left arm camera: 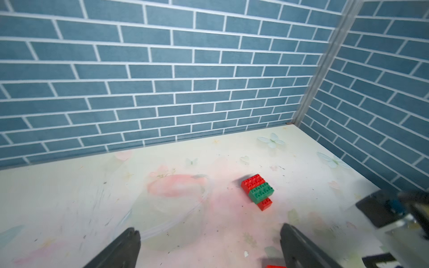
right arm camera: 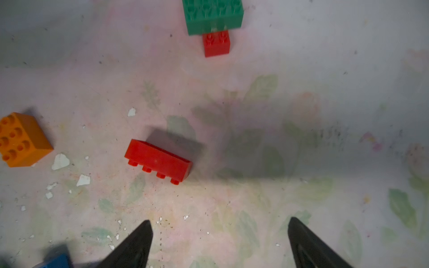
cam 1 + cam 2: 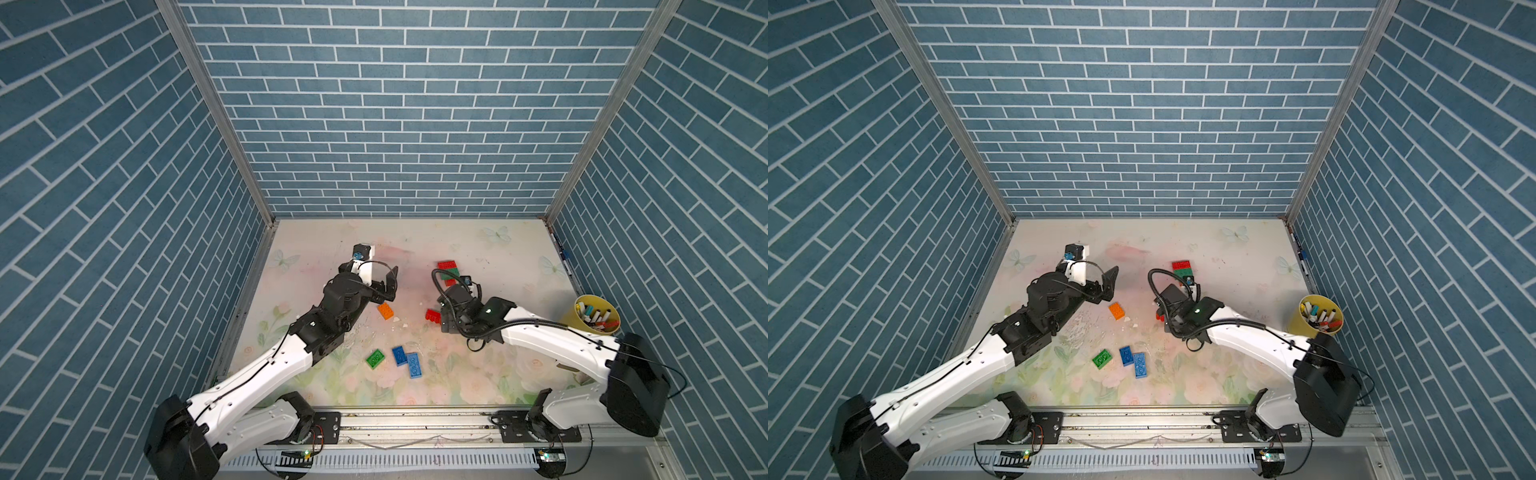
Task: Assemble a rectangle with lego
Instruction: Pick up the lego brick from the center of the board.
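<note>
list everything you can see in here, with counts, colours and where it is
joined bricks: three, red-green-red, far centre of the table
loose red brick: one, red, on its side, near the right gripper
orange brick: one, orange, mid-table between the arms
green brick: one, green, near front
blue bricks: two, blue, close together beside the green brick
cup: one, yellow, table's right edge
markers: several, mixed, in the cup
table: one, pale floral
walls: three, blue brick pattern
left gripper: one, black, open, empty
right gripper: one, black, open, empty
</note>
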`<state>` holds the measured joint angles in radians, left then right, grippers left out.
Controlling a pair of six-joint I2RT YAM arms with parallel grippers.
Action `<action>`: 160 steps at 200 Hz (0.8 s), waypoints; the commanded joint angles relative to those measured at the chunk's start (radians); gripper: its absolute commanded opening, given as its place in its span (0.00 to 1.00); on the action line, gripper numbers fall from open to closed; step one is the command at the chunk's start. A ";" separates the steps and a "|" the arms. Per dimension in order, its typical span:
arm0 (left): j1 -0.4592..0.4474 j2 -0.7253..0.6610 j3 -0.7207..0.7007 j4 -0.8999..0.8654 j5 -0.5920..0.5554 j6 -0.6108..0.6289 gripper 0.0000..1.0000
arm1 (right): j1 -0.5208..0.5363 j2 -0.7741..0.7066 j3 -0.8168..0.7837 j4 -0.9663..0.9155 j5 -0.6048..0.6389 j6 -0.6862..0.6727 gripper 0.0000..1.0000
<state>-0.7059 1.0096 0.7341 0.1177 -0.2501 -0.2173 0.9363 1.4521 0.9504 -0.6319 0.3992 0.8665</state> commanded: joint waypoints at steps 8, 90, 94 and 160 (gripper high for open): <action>0.009 -0.050 -0.067 -0.043 -0.004 -0.050 1.00 | 0.032 0.103 0.039 0.053 0.008 0.215 0.91; 0.009 -0.152 -0.120 -0.022 0.002 -0.048 1.00 | 0.023 0.349 0.195 0.124 -0.024 0.251 0.91; 0.009 -0.151 -0.120 -0.023 0.003 -0.048 1.00 | 0.022 0.355 0.198 0.125 -0.027 0.251 0.90; 0.009 -0.137 -0.122 -0.024 -0.005 -0.048 1.00 | -0.020 0.415 0.213 0.151 -0.065 0.263 0.77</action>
<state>-0.7006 0.8646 0.6224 0.0864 -0.2493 -0.2584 0.9283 1.8397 1.1461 -0.4801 0.3443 1.0668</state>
